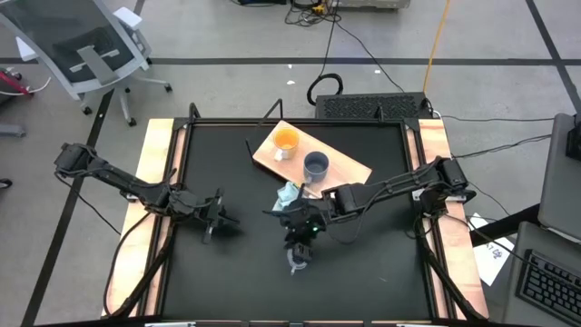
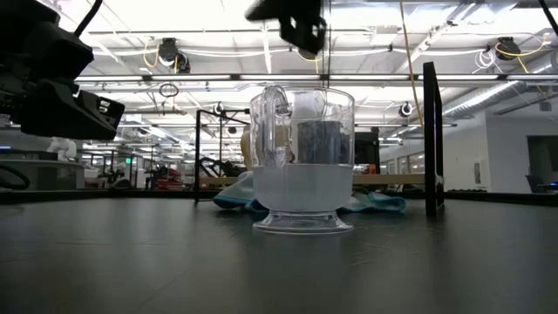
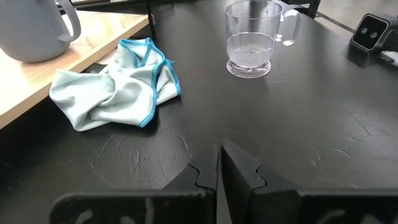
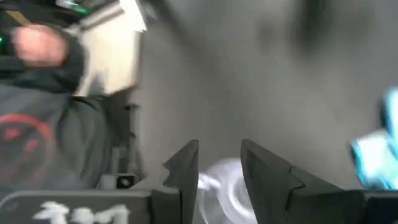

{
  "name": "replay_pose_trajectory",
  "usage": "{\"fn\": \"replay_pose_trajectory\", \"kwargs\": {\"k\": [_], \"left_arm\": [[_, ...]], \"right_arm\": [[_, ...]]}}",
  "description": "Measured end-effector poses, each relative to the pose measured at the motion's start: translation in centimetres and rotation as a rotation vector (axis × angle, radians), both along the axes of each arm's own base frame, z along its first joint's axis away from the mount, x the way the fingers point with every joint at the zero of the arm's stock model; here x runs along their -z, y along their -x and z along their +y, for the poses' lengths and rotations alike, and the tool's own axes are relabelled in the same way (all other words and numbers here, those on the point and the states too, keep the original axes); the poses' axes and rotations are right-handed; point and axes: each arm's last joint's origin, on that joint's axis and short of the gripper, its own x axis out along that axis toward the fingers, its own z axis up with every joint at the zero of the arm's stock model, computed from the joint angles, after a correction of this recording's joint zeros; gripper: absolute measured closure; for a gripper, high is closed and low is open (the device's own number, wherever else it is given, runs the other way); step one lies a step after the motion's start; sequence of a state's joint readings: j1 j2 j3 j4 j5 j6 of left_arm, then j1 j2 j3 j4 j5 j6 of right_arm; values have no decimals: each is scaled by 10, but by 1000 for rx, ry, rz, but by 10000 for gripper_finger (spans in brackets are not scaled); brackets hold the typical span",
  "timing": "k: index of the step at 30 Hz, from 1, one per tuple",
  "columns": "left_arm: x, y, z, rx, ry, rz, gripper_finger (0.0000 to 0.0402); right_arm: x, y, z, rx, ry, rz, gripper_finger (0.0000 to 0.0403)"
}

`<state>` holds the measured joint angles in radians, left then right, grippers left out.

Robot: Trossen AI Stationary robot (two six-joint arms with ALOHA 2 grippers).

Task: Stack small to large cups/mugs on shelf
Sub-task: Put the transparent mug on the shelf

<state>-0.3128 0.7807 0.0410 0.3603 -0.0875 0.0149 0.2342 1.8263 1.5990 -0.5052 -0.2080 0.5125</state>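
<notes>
Hovering right hand [image 1: 298,247] over clear cup [image 2: 302,157]

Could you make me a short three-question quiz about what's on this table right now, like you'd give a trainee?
1. True or false: the clear cup already stands on the wooden shelf.
2. Which mugs stand on the shelf? A) the orange mug and the grey-blue mug B) only the orange one C) none
3. Fill in: the crumpled light blue ____ lies on the black table beside the shelf's edge.

Key
1. False: it stands on the table, with the right gripper open just above it; the left gripper waits shut farther off.
2. A
3. cloth
</notes>
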Motion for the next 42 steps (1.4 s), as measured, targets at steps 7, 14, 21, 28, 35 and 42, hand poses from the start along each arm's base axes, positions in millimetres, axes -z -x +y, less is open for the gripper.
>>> {"fn": "replay_pose_trajectory", "kwargs": {"k": [7, 14, 21, 28, 35, 42], "left_arm": [[2, 1, 0, 2, -10, 22, 380], [3, 1, 0, 3, -15, 27, 380], [3, 1, 0, 4, -15, 26, 380], [3, 1, 0, 4, -5, 28, 380], [2, 1, 0, 5, -9, 26, 380], [2, 1, 0, 1, 1, 28, 380]], "right_arm": [[-9, -5, 12, -84, 19, -152, 293], [-13, -6, 18, -87, -2, -193, 293], [1, 1, 39, -177, 19, -222, 293], [5, 6, 40, -66, -136, -54, 293], [2, 19, 47, -8, -59, 102, 293], [-3, 32, 37, 75, 117, 241, 293]]}}
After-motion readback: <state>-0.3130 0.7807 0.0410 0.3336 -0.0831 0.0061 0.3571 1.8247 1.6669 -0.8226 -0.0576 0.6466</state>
